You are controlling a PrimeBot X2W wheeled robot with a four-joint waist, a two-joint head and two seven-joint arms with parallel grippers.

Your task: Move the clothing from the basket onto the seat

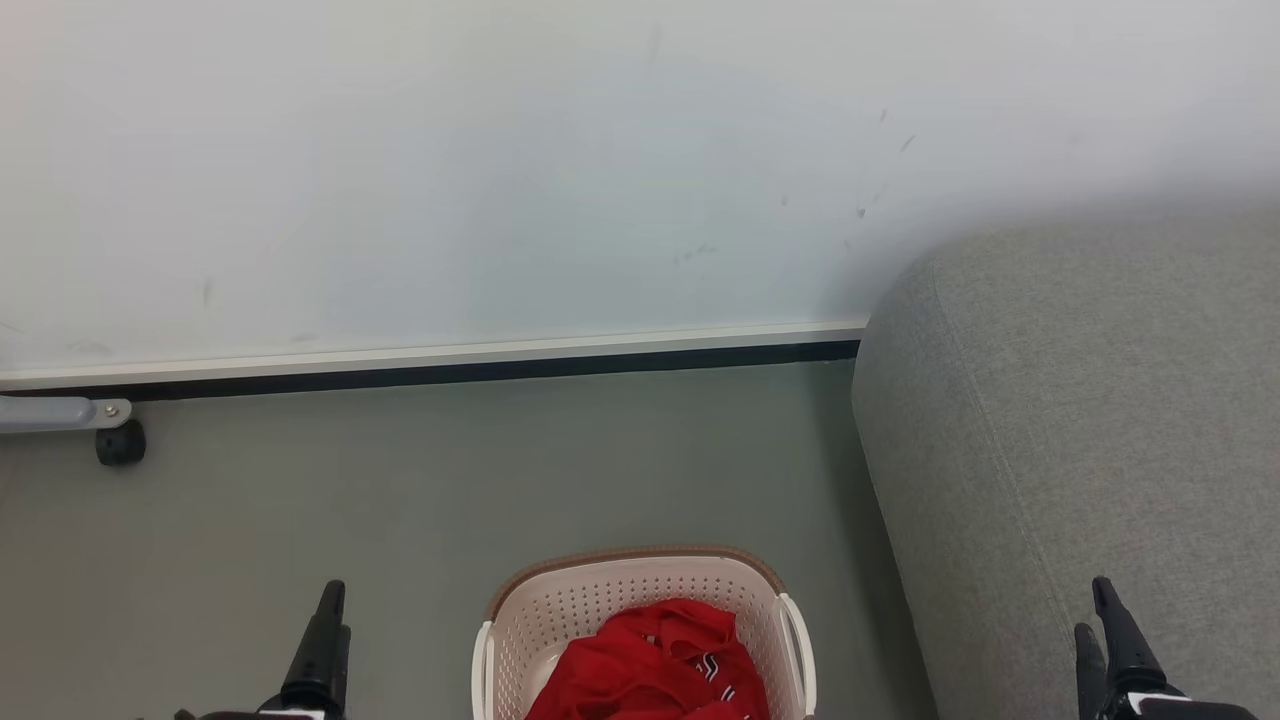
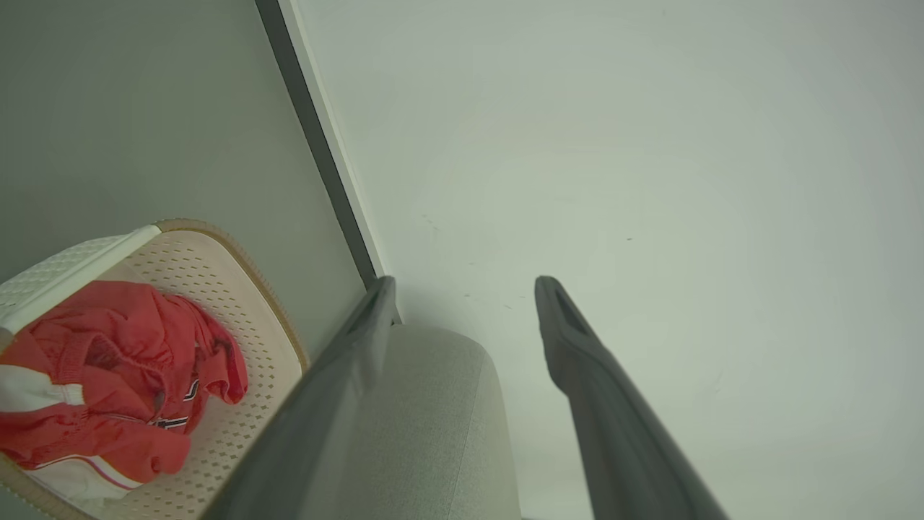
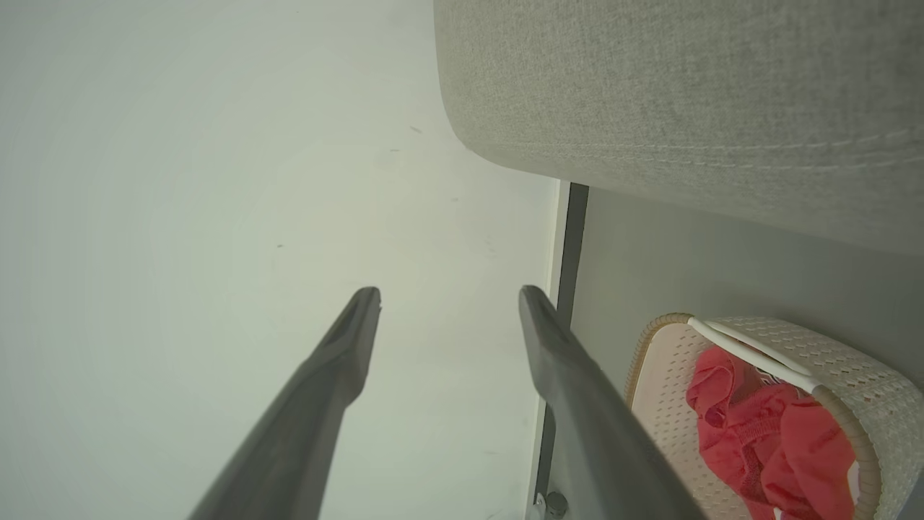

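Reaching into the basket (image 1: 560, 605), on the floor just left of the seat (image 1: 1080, 450), should go best from above, pinching a raised fold of the clothing (image 1: 650, 665) bunched inside. Left claw (image 2: 468, 289) and right claw (image 3: 449, 292) both stand apart, empty. The left wrist view reveals white panels (image 2: 29, 386) that the head view crops.

Clothing (image 1: 650, 665) in basket (image 1: 560, 610) on floor (image 1: 400, 480), seat (image 1: 1080, 450) just R of it, wall (image 1: 500, 180) behind

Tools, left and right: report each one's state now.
Left tool: open, holding nothing.
Right tool: open, holding nothing.
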